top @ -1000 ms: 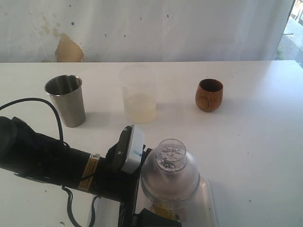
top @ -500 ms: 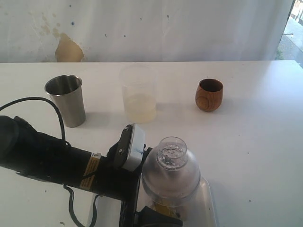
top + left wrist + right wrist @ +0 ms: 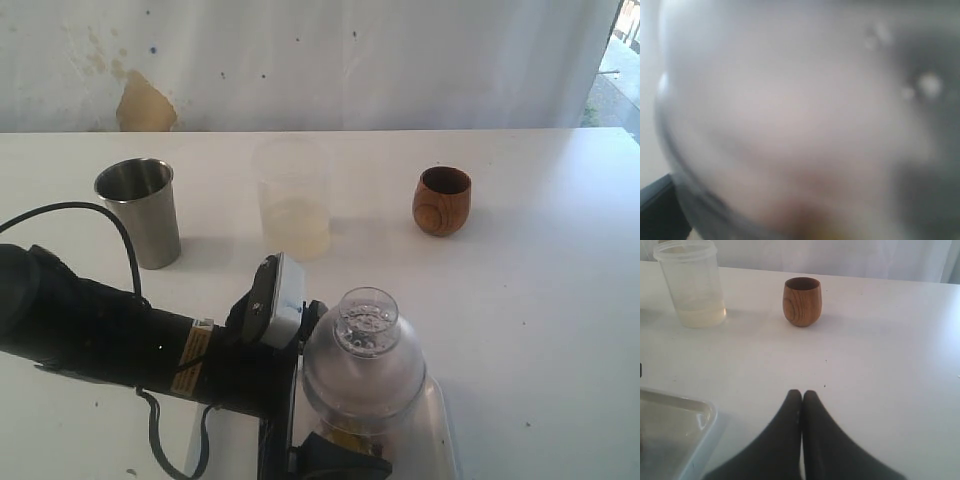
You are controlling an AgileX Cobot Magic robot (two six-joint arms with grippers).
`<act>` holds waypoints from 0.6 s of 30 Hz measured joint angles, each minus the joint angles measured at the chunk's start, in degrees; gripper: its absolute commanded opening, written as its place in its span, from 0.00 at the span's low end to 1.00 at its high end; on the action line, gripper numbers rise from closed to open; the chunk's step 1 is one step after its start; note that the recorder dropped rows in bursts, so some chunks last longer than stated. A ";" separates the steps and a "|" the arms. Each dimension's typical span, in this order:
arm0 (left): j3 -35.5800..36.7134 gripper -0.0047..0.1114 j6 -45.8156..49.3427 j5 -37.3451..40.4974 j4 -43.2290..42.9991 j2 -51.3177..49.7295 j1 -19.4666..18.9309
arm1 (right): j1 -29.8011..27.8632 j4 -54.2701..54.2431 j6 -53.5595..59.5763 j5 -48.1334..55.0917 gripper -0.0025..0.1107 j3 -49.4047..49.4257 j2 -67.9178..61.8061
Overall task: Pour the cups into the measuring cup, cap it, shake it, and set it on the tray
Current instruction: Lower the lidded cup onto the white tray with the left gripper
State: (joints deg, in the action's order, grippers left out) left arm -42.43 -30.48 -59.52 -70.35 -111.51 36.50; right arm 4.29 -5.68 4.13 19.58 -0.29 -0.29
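Steel tumbler (image 3: 138, 210) stands upright, well beyond your left jaws. The capped jar (image 3: 362, 375) sits right in front of those jaws, so close that it fills the wrist view; you cannot tell whether they grip it or have let go. The jar looks to be down on the tray (image 3: 445, 425), so this is likely the final set-down. Next, back away without tipping it. Your right jaws are closed and empty, with the wooden cup (image 3: 442, 200) well ahead on the tabletop (image 3: 540, 300).

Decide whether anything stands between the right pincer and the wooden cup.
Nothing visible does. Only bare table lies between the shut right pincer and the wooden cup; the frosted cup stands off to one side.
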 measured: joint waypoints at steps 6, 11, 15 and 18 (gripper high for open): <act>0.00 0.94 -0.11 0.00 0.13 0.00 0.00 | 0.00 0.00 0.00 0.00 0.02 0.00 0.00; 0.00 0.94 -0.21 0.00 0.13 0.00 0.00 | 0.00 0.00 0.00 0.00 0.02 0.00 0.00; 0.00 0.95 -0.21 0.00 -0.70 0.00 0.00 | 0.00 0.00 0.00 0.00 0.02 0.00 0.00; 0.00 0.95 -0.97 -0.10 -0.45 0.00 0.00 | 0.00 0.00 0.00 0.00 0.02 0.00 0.00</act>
State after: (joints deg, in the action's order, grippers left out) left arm -42.43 -31.45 -59.62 -70.80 -111.51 36.50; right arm 4.29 -5.68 4.13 19.58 -0.29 -0.29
